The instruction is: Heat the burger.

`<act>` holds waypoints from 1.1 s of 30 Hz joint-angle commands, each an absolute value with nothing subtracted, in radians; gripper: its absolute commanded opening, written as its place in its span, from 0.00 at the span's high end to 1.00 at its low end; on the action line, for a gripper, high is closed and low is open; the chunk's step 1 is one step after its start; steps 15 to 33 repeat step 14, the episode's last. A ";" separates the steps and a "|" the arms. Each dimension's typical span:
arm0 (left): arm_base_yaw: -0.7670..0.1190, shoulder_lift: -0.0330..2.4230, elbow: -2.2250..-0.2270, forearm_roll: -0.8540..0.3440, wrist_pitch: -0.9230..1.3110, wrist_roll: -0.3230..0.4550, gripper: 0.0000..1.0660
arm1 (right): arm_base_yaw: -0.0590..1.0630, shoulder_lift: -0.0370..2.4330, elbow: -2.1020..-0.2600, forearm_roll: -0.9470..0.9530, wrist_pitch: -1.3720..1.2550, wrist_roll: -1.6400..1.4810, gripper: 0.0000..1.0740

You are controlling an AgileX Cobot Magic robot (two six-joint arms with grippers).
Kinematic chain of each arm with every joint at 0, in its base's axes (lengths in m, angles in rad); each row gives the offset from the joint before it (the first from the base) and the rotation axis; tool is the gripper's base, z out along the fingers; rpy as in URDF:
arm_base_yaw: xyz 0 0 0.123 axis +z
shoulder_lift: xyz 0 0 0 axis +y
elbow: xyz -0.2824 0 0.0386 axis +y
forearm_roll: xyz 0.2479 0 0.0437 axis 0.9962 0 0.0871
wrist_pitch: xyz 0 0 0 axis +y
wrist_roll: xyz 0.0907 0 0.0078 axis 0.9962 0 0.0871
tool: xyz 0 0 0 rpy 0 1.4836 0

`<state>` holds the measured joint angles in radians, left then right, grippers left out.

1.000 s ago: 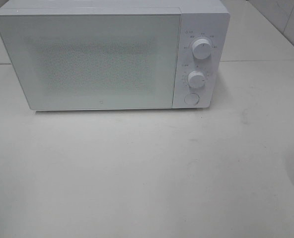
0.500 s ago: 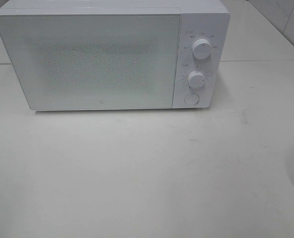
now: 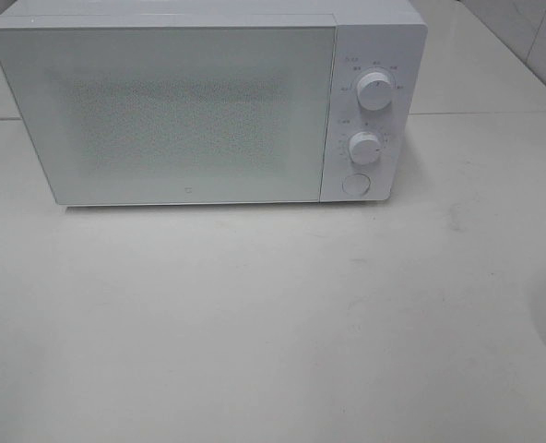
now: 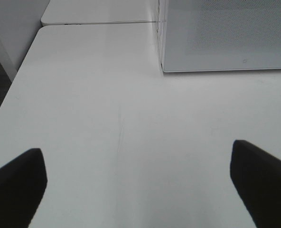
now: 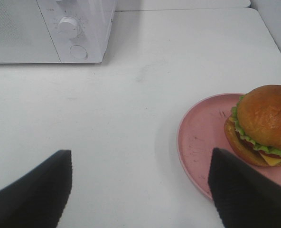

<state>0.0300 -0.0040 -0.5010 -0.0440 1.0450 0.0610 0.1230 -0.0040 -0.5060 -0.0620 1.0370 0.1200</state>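
- The burger (image 5: 264, 124) sits on the pink plate (image 5: 202, 137), at the right of the frame.
- The microwave (image 3: 199, 111) door is closed.
- Left gripper (image 4: 138, 178) and right gripper (image 5: 140, 190): jaws released, grasping nothing.

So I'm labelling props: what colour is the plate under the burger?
Pink plate, burger on it; clearest in the right wrist view.
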 commanded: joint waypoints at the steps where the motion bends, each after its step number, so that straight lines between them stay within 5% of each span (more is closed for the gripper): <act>1: 0.034 -0.031 -0.498 -0.049 1.038 0.057 0.03 | 0.116 -0.022 -0.507 -0.066 1.037 0.112 0.29; 33: 0.034 -0.031 -0.498 -0.049 1.038 0.057 0.03 | 0.116 -0.022 -0.507 -0.066 1.037 0.112 0.29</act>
